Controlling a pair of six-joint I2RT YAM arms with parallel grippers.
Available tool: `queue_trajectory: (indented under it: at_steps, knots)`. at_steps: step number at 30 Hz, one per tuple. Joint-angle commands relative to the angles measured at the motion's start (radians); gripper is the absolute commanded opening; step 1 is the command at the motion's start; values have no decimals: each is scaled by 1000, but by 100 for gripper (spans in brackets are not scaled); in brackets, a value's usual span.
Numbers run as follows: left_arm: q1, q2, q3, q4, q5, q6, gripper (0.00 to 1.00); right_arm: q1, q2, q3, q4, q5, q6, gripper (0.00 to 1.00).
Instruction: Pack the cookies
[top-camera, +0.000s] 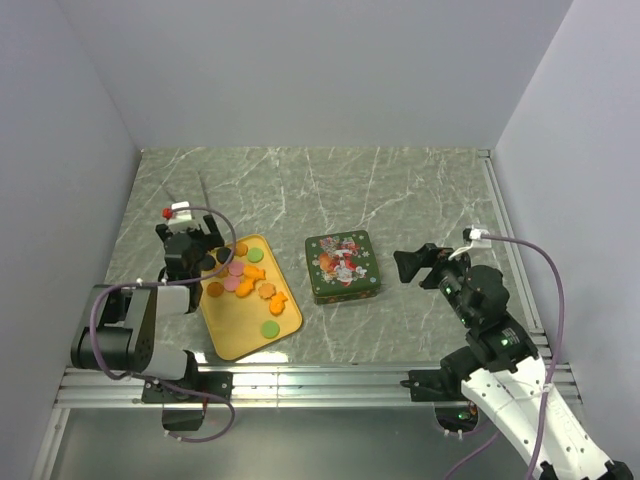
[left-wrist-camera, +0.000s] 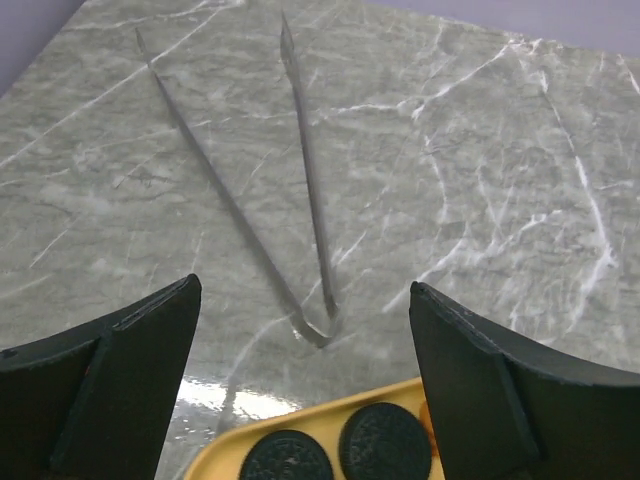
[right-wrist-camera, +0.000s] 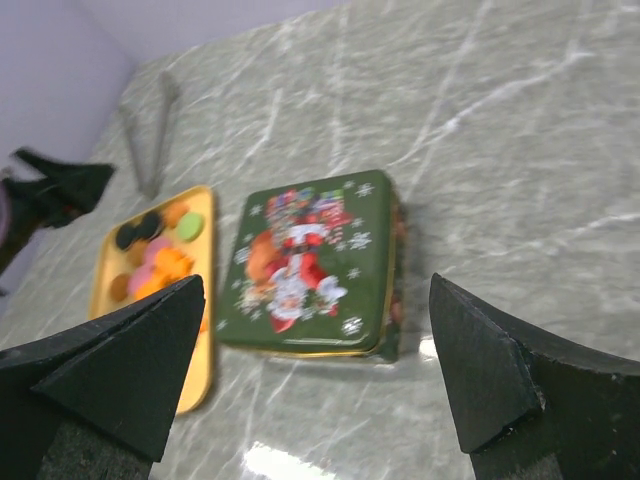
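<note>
Left arm base (top-camera: 105, 340): near-left corner of desk (top-camera: 420, 190), by the rail along the near edge; purple cable loops over it
Left gripper (top-camera: 190, 236): jaws spread wide, nothing between them; hangs over far-left corner of tray, pointed at far edge of desk; holds nothing
Left gripper, wrist view (left-wrist-camera: 302, 290): both black fingers (left-wrist-camera: 130, 370) apart at the frame sides; bare marble and tongs between them
Tongs (left-wrist-camera: 311, 200): thin metal; flat on desk beyond tray's far-left corner, toward left edge; joined end nearest tray, two arms splayed toward far edge; untouched
Tray (top-camera: 240, 335): yellow, rectangular; near-left part of desk, turned a little; near half mostly bare
Cookies (top-camera: 245, 280): all on tray, none in tin; loose cluster on far half; orange, pink, green, dark brown; some overlap; one green sits alone toward tray's near-right corner
Dark cookies (left-wrist-camera: 330, 450): two side by side just inside tray's far-left rim, below left gripper
Tin (top-camera: 343, 266): green, square, Santa picture on lid; lid on; middle of desk, just right of tray, not touching it
Tin, right wrist view (right-wrist-camera: 310, 260): seen between the fingers, tray and cookies (right-wrist-camera: 155, 255) blurred behind it
Right gripper (top-camera: 403, 266): jaws as wide as they go, empty; above desk right of tin, tips aimed at it, clear gap between
Right arm (top-camera: 500, 350): rises from near-right corner; cable arcs over wrist
</note>
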Motion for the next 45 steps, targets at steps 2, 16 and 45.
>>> queue_trajectory:
  at_steps: [2,16,45]
  knots:
    - [60,26,-36,208,141,2,91,1,9,-53,141,145,-73,100]
    - [60,54,-81,283,157,13,99,-61,264,-268,652,244,-325,100]
    - [60,52,-81,288,147,16,100,-397,887,-341,1424,10,-379,100]
